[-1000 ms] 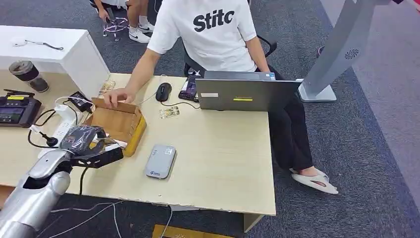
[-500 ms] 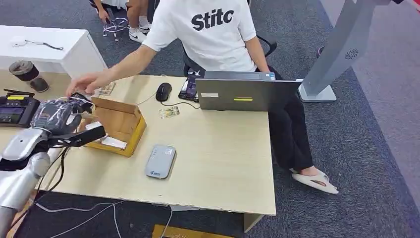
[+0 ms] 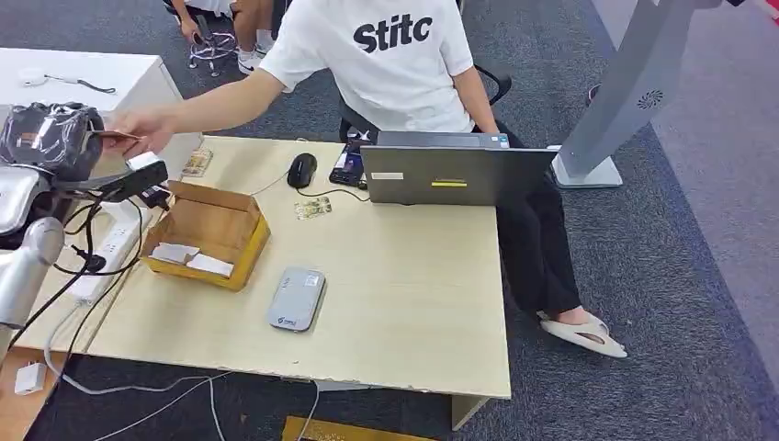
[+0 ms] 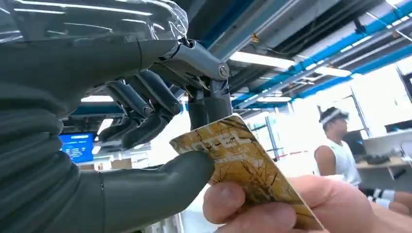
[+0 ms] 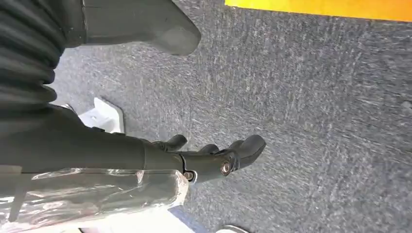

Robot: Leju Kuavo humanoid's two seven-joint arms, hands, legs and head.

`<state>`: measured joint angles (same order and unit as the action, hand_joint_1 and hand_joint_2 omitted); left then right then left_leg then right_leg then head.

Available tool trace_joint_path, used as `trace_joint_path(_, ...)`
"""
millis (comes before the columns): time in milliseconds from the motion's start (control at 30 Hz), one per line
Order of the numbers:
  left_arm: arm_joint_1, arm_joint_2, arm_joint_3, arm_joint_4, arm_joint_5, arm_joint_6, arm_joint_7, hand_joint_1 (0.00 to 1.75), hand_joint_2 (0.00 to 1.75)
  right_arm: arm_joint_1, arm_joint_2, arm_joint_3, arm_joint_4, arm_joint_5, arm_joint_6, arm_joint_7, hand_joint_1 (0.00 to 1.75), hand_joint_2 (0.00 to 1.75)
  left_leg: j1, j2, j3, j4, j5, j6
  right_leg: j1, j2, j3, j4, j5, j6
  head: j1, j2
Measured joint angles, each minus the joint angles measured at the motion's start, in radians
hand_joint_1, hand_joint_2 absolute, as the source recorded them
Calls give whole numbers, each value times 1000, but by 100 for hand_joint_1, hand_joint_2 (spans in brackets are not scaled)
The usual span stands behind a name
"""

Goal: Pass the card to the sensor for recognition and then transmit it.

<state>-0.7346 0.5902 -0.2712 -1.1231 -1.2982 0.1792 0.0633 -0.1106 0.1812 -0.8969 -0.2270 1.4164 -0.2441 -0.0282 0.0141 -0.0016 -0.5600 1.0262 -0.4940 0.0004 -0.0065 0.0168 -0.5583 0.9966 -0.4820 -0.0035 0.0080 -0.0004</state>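
Two hands on gold card [image 4: 243, 165]: robot's left hand [image 4: 160, 141] pinches it w/ thumb & fingers, person's hand [image 4: 272, 206] grips other end, right hand [image 5: 214, 158] hangs over carpet, fingers apart, holding nothing.

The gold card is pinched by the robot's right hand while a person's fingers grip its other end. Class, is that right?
Wrong hand. The left wrist view shows the left hand pinching the gold card, while a person's fingers grip its other end.

Gold-and-brown mottled card [image 4: 243, 165], grey hand [image 4: 145, 145], pale wood table [image 3: 404, 276], tan box [image 3: 207, 234]
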Motion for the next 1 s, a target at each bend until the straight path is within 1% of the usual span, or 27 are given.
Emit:
trace_joint_path(100,-20,-20,-1,31,10,42,25,0,175,-5,0,3,0,-5,-7,0,0,175,0,0,0,0,0,0,0,0,0,0,0,0,0,0)
trace_joint_path(200,-18,-39,-1,47,46,96,29,0,175,-4,0,3,0,-18,-9,1,0,175,0,0,-1,0,0,0,0,0,0,0,0,0,0,0)
trace_joint_path(233,-11,-43,1,47,67,116,21,0,175,-3,0,3,0,-22,-10,1,0,175,0,0,-1,0,0,0,0,0,0,0,0,0,0,0)
trace_joint_path(267,9,-48,9,37,103,153,3,0,175,-2,0,3,0,-34,-11,0,0,175,0,0,0,0,0,0,0,0,0,0,0,0,0,0)
trace_joint_path(333,68,-55,34,-6,156,201,-24,0,175,5,0,3,0,-39,-14,-4,0,175,0,1,-1,0,0,0,0,2,0,0,0,0,0,0)
trace_joint_path(367,115,-60,54,-42,204,224,-50,0,175,11,-1,3,0,-51,-18,-5,0,175,0,2,0,0,0,0,0,2,0,0,0,0,0,0)
trace_joint_path(400,182,-66,84,-104,266,249,-85,0,175,17,-1,2,0,-62,-25,-7,0,175,-1,3,1,0,-1,0,-1,4,0,0,-1,0,-1,0)
trace_joint_path(467,318,-93,139,-207,381,285,-157,0,175,30,-1,-3,0,-80,-29,-11,0,175,-1,5,1,-1,-3,1,-2,6,0,0,-1,0,1,0)
trace_joint_path(500,399,-115,177,-271,442,314,-205,0,175,36,-1,-7,0,-91,-29,-12,0,175,-2,7,1,-1,-4,0,-3,8,0,0,-2,1,0,0)
trace_joint_path(567,571,-176,257,-394,542,378,-303,0,175,45,-1,-16,0,-106,-30,-16,0,175,-2,11,2,-2,-6,1,-4,11,0,-1,-3,2,0,0)
trace_joint_path(633,725,-250,343,-485,621,402,-397,0,175,53,-1,-29,0,-112,-35,-21,0,175,-2,13,2,-2,-8,2,-4,13,-1,-1,-4,2,0,0)
trace_joint_path(667,782,-274,382,-510,646,396,-420,0,175,55,-1,-34,0,-121,-40,-23,0,175,-2,12,1,-2,-8,2,-4,13,-1,-1,-4,2,1,0)
trace_joint_path(700,831,-316,433,-531,679,371,-450,0,175,58,-1,-40,0,-127,-46,-27,0,175,-2,10,1,-2,-8,3,-4,11,-1,-2,-5,2,0,0)
trace_joint_path(733,871,-341,477,-544,704,342,-473,0,175,59,-1,-46,-1,-128,-49,-31,0,175,-3,9,1,-2,-8,3,-3,10,-1,-2,-5,3,1,0)
trace_joint_path(800,920,-433,610,-555,768,222,-544,0,175,60,-1,-61,-2,-142,-60,-40,0,175,-2,7,0,-2,-8,3,-3,7,0,-2,-5,3,-1,0)
trace_joint_path(867,945,-512,740,-555,792,122,-592,0,175,61,-1,-72,-5,-144,-64,-43,0,175,-2,7,0,-2,-8,3,-3,6,0,-2,-5,3,-1,0)
trace_joint_path(900,946,-548,804,-555,796,73,-607,0,175,62,-1,-80,-6,-144,-65,-45,0,175,-2,6,0,-2,-8,3,-3,6,0,-2,-5,3,0,0)
trace_joint_path(933,945,-580,865,-555,800,37,-616,0,175,62,-1,-85,-7,-145,-66,-49,0,175,-2,6,0,-2,-8,3,-3,6,1,-2,-5,3,-1,0)
trace_joint_path(967,942,-616,925,-554,821,-9,-614,0,175,63,-1,-89,-8,-148,-67,-51,0,175,-2,6,1,-2,-8,3,-3,6,1,-2,-5,3,-1,0)
trace_joint_path(1000,934,-641,991,-548,859,-85,-595,0,175,64,-1,-94,-10,-149,-68,-52,0,175,-2,5,1,-2,-8,3,-3,5,1,-2,-5,3,-1,0)
